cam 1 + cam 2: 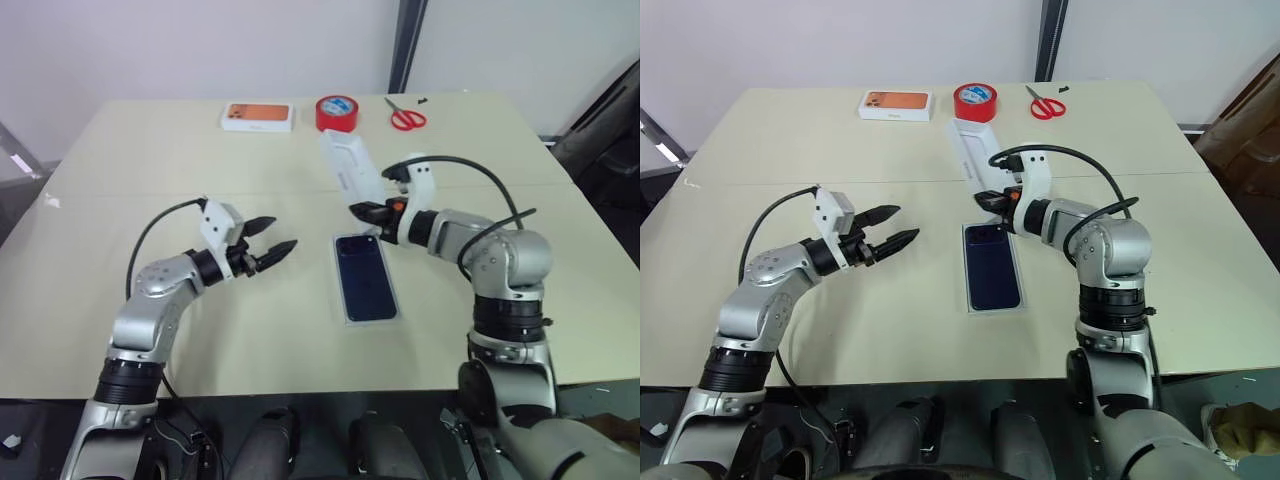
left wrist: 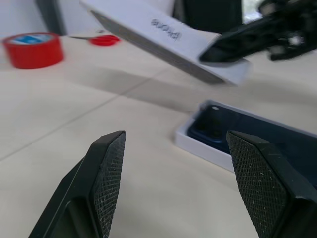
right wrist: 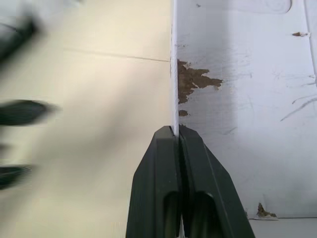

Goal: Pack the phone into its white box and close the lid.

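1. Your right gripper (image 1: pixel 357 208) has its fingers pressed together on a side wall of the lid (image 1: pixel 347 166), holding it off the table (image 1: pixel 150 300); in the right wrist view the thin white wall runs straight up between the two fingers, with the lid's scuffed white inside to one side.
2. From that grip the lid slants up and away toward the far side of the table, its far end near the red tape roll (image 1: pixel 337 113).
3. Just below and on the near side of your right gripper lies the white box (image 1: pixel 366 278), flat on the table, with the phone (image 1: pixel 364 275) lying inside it. The left wrist view shows its white rim around the dark phone.
4. Your left gripper (image 1: pixel 270 243) hovers with its fingers spread apart and nothing between them, pointing toward the box, with bare tabletop between them.
5. Open table lies around your left gripper on all sides, out to the near edge.
6. Well beyond both grippers, by the far edge, sit a white box with an orange picture (image 1: pixel 258 117), the tape roll and red-handled scissors (image 1: pixel 406 117).
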Controlling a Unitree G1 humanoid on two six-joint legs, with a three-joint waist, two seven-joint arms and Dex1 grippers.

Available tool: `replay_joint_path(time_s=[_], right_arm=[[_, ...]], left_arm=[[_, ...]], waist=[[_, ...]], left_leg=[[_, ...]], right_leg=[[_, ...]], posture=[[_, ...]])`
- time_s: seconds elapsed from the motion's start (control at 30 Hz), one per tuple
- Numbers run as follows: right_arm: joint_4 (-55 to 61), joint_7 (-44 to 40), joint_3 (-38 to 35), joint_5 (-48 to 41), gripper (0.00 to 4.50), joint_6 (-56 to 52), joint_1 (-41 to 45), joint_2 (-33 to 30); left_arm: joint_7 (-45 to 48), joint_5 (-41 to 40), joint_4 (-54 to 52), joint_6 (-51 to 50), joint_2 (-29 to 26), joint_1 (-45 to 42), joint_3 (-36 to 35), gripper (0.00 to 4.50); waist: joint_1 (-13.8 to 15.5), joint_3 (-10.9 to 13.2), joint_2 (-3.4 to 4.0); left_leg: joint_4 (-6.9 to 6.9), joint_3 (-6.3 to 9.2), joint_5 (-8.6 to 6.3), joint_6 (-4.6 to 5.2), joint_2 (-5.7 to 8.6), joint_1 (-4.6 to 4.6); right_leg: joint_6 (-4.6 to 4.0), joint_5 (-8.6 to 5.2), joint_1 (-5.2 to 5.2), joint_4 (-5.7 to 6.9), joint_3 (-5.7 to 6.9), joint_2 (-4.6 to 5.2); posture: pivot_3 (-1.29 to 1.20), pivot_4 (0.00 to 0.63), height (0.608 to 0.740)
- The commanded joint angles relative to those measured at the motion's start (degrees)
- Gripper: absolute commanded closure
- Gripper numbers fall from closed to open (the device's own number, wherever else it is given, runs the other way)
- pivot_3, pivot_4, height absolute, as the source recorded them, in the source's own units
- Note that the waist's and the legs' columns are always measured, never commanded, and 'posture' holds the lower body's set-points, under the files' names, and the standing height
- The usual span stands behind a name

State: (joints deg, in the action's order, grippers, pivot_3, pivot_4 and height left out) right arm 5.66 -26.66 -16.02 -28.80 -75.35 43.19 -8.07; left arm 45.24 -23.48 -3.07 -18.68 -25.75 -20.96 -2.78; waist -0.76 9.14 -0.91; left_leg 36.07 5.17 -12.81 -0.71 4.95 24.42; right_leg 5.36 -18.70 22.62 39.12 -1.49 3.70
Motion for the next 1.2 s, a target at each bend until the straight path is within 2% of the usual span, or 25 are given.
replay_joint_path(time_s=[0.03,0.1,0.2,0.43,0.53,0.67,0.73,0.87,1.0,1.2], right_arm=[[5.8,0.5,-5.1,-7.6,4.48,-9.1,-0.9,3.2],[7.5,1.4,-8.8,-10.6,4.48,-15.0,-1.1,6.6],[6.9,6.0,-12.1,-19.5,4.48,-17.1,-3.0,9.8],[3.6,21.7,-10.7,-45.9,4.48,-17.1,-9.5,7.6],[2.3,29.2,-8.6,-56.2,4.48,-16.7,-11.9,5.7],[3.8,41.1,3.8,-76.6,4.48,-6.5,-19.4,-2.2],[5.1,45.9,8.7,-82.9,4.48,-0.3,-21.8,-5.6],[8.2,47.1,13.2,-84.2,4.48,6.9,-23.9,-7.6],[9.4,47.3,13.2,-84.2,4.48,12.5,-21.9,-6.1],[9.7,49.4,14.8,-84.2,4.48,14.7,-23.0,-5.1]], left_arm=[[-1.0,-2.4,-1.9,-1.4,-0.8,-0.8,-3.1,1.06],[-1.5,-2.9,-2.1,-1.9,-0.9,-0.6,-3.9,1.06],[-2.0,-3.6,-2.4,-2.9,-0.8,-0.3,-4.7,1.06],[-2.8,-4.8,-4.0,-4.0,-0.1,0.6,-4.4,1.06],[-3.0,-4.9,-4.8,-4.3,0.3,1.1,-4.0,1.06],[-3.3,-5.1,-6.0,-4.7,0.7,1.8,-3.4,1.06],[-3.5,-5.3,-6.5,-5.0,0.8,2.1,-3.3,1.06],[-3.5,-5.2,-7.5,-5.5,0.8,3.1,-3.1,1.06],[-3.8,-6.1,-8.5,-6.8,1.0,3.4,-3.2,1.06],[-3.9,-7.2,-9.5,-8.1,1.1,3.6,-3.1,1.06]], waist=[[0.0,0.0,0.01],[0.0,0.0,0.02],[-0.2,0.0,0.04],[-0.3,0.0,0.05],[-0.4,0.0,0.05],[-0.4,0.0,0.06],[-0.4,0.0,0.05],[-0.4,0.0,0.05],[-0.4,0.0,0.05],[-0.2,0.0,0.05]], left_leg=[[0.01,0.0,0.0,0.0,0.0,0.01],[0.0,0.0,0.0,0.01,0.01,0.01],[-0.03,0.0,-0.01,0.01,0.0,0.0],[-0.03,-0.02,-0.01,0.03,0.01,0.0],[-0.03,-0.02,-0.02,0.04,0.0,0.0],[-0.02,-0.03,-0.04,0.08,-0.01,0.0],[0.01,-0.05,-0.05,0.12,-0.02,0.0],[0.07,-0.05,-0.06,0.15,-0.05,-0.01],[0.06,-0.06,-0.08,0.17,-0.06,-0.01],[0.06,-0.06,-0.08,0.17,-0.07,-0.01]], right_leg=[[0.0,0.0,0.01,0.0,0.0,0.0],[0.0,0.0,0.02,0.0,-0.01,0.01],[0.0,0.0,0.06,0.06,-0.02,0.01],[0.0,0.0,0.05,0.05,-0.03,0.03],[0.0,0.0,0.05,0.05,-0.04,0.03],[0.0,0.0,0.03,0.03,-0.03,0.03],[0.0,0.0,-0.02,-0.01,-0.04,0.03],[0.0,-0.01,-0.09,-0.01,-0.02,-0.01],[0.01,-0.01,-0.08,-0.02,-0.02,-0.02],[0.01,-0.01,-0.07,-0.03,-0.01,-0.03]], posture=[[0.0,0.15,0.734],[0.0,0.15,0.734],[0.0,0.15,0.734],[0.0,0.15,0.734],[0.0,0.15,0.734],[0.0,0.15,0.734],[0.0,0.15,0.734],[0.0,0.15,0.734],[0.0,0.15,0.734],[0.0,0.15,0.734]])
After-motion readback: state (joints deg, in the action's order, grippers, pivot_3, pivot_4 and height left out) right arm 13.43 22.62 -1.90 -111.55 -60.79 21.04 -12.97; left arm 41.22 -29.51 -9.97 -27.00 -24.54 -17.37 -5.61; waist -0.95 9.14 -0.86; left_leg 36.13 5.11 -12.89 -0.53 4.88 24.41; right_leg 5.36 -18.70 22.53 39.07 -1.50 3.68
